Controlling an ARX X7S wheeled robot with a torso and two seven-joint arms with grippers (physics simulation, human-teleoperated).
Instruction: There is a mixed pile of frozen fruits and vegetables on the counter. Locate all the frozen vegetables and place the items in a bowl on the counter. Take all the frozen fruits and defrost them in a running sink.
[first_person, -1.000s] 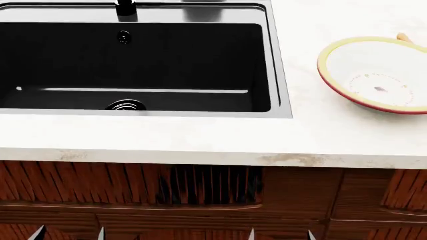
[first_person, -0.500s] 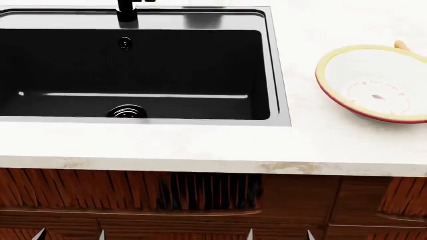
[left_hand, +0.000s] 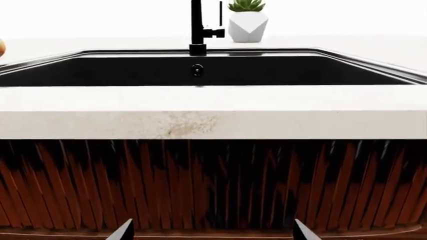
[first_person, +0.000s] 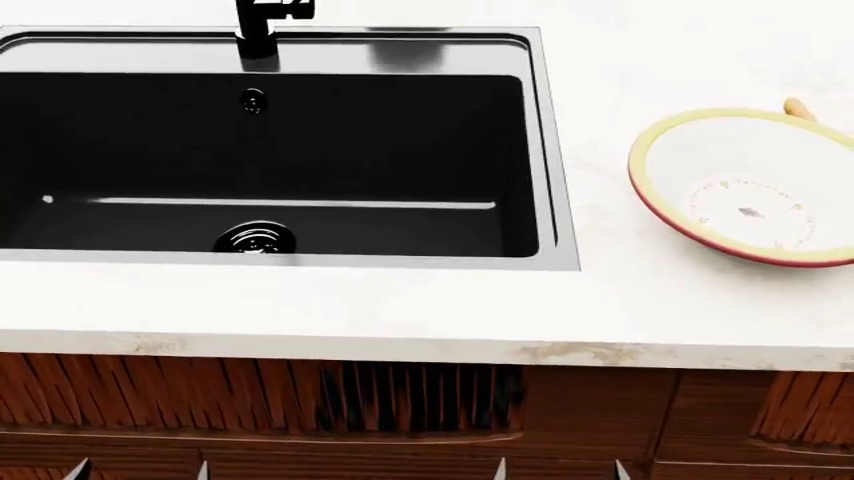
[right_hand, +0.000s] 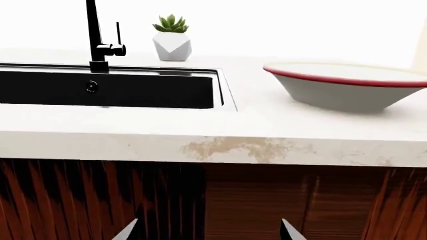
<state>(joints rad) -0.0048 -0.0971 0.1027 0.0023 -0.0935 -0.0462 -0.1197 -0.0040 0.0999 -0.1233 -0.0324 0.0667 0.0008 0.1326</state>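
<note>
The black sink (first_person: 267, 150) is set in the white counter (first_person: 400, 310), with its faucet (first_person: 258, 30) at the back and its drain (first_person: 254, 238) near the front. To the right stands the white bowl (first_person: 747, 190) with a yellow rim, holding nothing. A small orange tip (first_person: 797, 107) pokes out behind its far rim. The rest of the pile is out of view. Both grippers hang below the counter edge, in front of the cabinet doors. My left gripper (first_person: 140, 470) (left_hand: 212, 232) is open, and so is my right gripper (first_person: 561, 470) (right_hand: 208, 231). Neither holds anything.
A succulent in a white faceted pot (left_hand: 247, 22) (right_hand: 172, 40) stands behind the sink. An orange sliver (left_hand: 1, 47) shows on the counter at the left wrist view's edge. Dark reddish wood cabinets (first_person: 400, 400) run under the thick counter edge.
The sink, bowl and counter edge have slid downward in the head view, showing more of the counter behind. The gripper tips sit lower at the frame's bottom edge.
</note>
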